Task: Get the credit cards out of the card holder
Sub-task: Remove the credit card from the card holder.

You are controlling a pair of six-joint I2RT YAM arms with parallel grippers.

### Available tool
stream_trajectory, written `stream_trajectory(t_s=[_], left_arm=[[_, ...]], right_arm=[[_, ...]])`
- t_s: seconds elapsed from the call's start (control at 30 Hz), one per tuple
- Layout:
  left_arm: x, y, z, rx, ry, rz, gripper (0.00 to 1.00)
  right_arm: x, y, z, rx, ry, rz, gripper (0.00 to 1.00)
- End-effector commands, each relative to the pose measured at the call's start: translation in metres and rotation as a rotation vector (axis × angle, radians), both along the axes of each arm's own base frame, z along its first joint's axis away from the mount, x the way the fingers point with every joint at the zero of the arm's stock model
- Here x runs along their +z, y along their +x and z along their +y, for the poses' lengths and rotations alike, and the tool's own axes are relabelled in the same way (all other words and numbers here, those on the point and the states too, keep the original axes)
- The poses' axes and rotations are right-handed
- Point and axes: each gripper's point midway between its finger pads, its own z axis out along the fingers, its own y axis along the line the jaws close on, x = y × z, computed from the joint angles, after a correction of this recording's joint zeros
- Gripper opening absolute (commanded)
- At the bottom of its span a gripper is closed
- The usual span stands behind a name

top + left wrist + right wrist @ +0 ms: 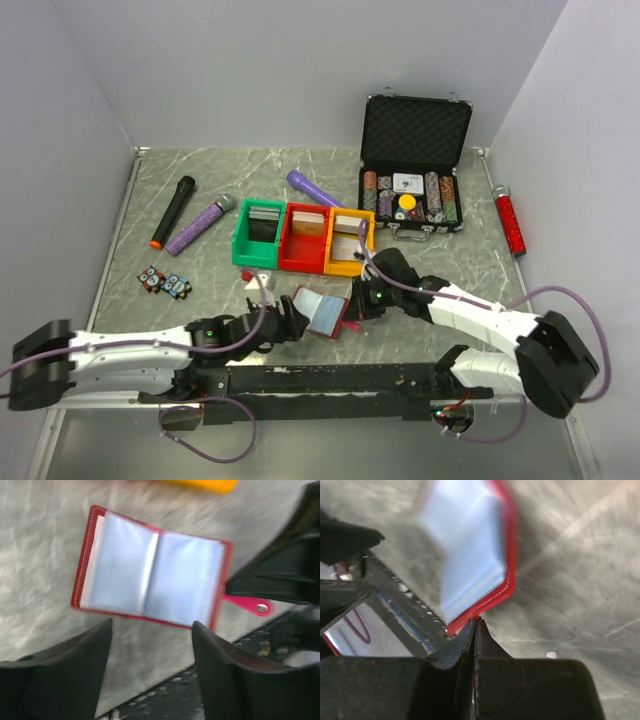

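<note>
The card holder point(325, 311) lies open near the table's front middle, red cover down and pale blue sleeves up. In the left wrist view it point(150, 575) is spread flat, its snap tab point(252, 606) pointing right. My left gripper point(152, 630) is open and empty, just short of the holder's near edge; in the top view it point(291, 325) is at the holder's left. My right gripper point(476, 622) is shut on the holder's red tab at the cover's edge point(495, 592); in the top view it point(360, 301) is at the holder's right. No loose card shows.
Green point(256, 238), red point(303, 240) and yellow point(348, 243) bins stand in a row behind the holder. An open black chip case point(414, 165) is at the back right. Two microphones point(172, 211), point(200, 224), small toys point(165, 283) and a red cylinder point(511, 221) lie around.
</note>
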Motion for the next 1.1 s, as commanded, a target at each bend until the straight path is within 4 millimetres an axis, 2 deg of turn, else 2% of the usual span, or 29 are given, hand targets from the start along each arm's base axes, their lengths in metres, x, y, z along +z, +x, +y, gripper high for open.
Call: stream_trajectory(t_s=[0.0,0.1,0.2,0.3,0.6,0.9,1.07], left_arm=[[0.04,0.007,0.005,-0.011,-0.093,-0.121,0.72],[0.067,0.005,0.001,-0.05,-0.201,-0.191,0.78],[0.08,0.004,-0.001,-0.078,-0.262,-0.239,0.79],[0.078,0.005,-0.004,-0.085,-0.248,-0.251,0.79],[0.052,0.004,-0.027,-0.147,-0.141,-0.211,0.77],[0.038,0.018,-0.051,-0.222,-0.072,-0.198,0.76],[0.031,0.009,-0.066,-0.328,-0.058,-0.183,0.75]], right_arm=[[0.043,0.009,0.002,0.14,0.002,-0.182,0.0],[0.052,0.005,0.002,0.205,-0.011,-0.204,0.0],[0.054,0.003,0.001,0.233,-0.017,-0.217,0.0],[0.047,0.001,0.0,0.255,-0.031,-0.205,0.0],[0.02,-0.008,-0.005,0.251,-0.057,-0.153,0.0],[-0.002,-0.015,-0.007,0.236,-0.089,-0.107,0.0],[-0.007,-0.014,-0.006,0.242,-0.1,-0.106,0.0]])
